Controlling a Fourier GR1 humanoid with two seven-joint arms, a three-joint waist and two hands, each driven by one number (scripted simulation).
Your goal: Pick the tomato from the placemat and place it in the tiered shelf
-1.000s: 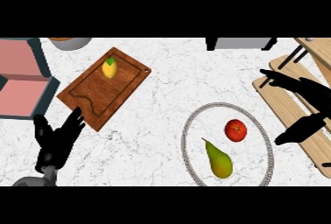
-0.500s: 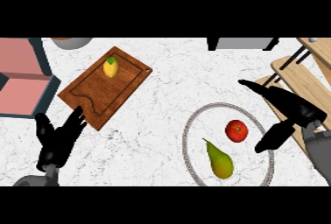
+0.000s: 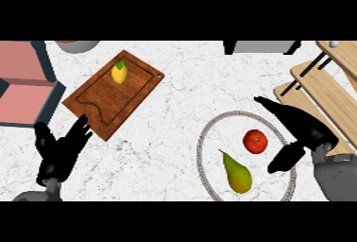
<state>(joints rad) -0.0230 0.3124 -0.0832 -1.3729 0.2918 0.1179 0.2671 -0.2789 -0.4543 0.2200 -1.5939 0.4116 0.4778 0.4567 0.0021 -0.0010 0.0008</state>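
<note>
Far left edge: an open dark teal box with a pink inside, partly out of view. Behind it, at the far edge, a grey bowl-like vessel [image 3: 77, 46], mostly cut off.

Left hand [image 3: 59, 151] near the left near corner of the counter, fingers straight and spread, pointing away, holding nothing. Fingertips lie just at the near corner of the wooden cutting board [image 3: 115, 94]; contact cannot be told. The board sits at an angle, and a yellow lemon [image 3: 120, 73] with a green tip rests on its far end.

Counter [image 3: 181, 94]: white marble with faint grey veins, bare through the middle.

Right of centre: a round pale placemat [image 3: 209, 137] with a grey braided rim. The tomato [image 3: 255, 141], red, lies on it, right of its middle. A green pear [image 3: 237, 173] lies near and to the left of the tomato, stem end pointing away, well apart from it.

Right hand [image 3: 300, 130] is over the right side of the placemat, fingers and thumb spread wide, nothing held. One dark digit reaches toward the far side, another hangs down just right of the tomato; not touching it as far as shows.

Far right: the tiered shelf [image 3: 324, 94], light wood boards on black posts. A grey box [image 3: 261, 46] stands at the far edge.
</note>
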